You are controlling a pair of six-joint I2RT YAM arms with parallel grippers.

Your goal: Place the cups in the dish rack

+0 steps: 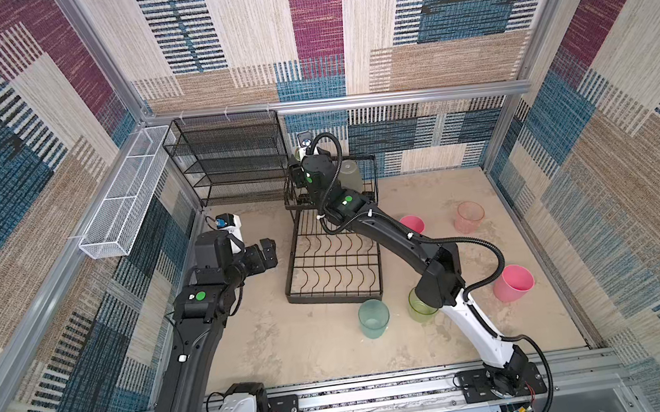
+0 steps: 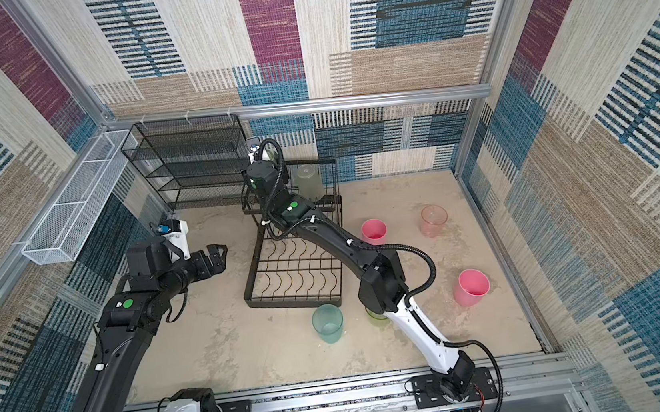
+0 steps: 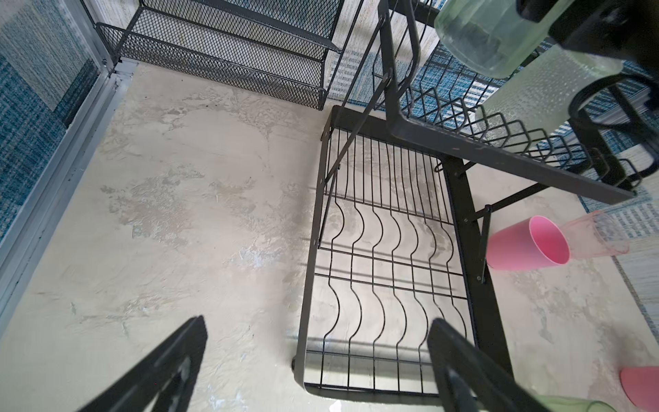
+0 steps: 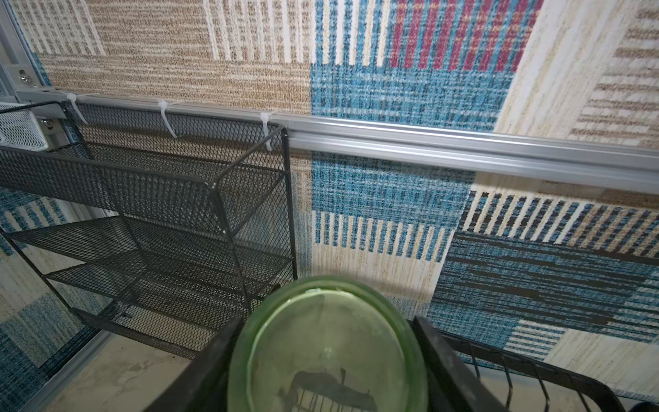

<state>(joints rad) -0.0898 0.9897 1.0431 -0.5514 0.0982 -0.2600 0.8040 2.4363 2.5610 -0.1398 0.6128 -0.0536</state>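
Gripping a green cup (image 4: 328, 360) between its jaws, right gripper (image 4: 326, 333) sits over raised shelf of dish rack (image 1: 333, 297), frosted cup (image 1: 352, 176) just beside the jaws; left gripper (image 3: 317, 323) spread wide, empty, rack tray ahead.

Left arm (image 1: 191, 334) and right arm (image 1: 390, 234): upper links are shelled in matte black, base links in glossy white. Round green stickers (image 1: 200, 296) are stuck on the joint housings. A ribbed black conduit (image 1: 493, 248) is routed along the right arm and held by white clips (image 1: 410, 234). Left gripper (image 1: 266, 251) and right gripper (image 4: 328, 321) are black and flat-fingered. White wrist camera housings (image 1: 234, 225) are fitted. Bases are screwed to black plates (image 1: 471, 388).
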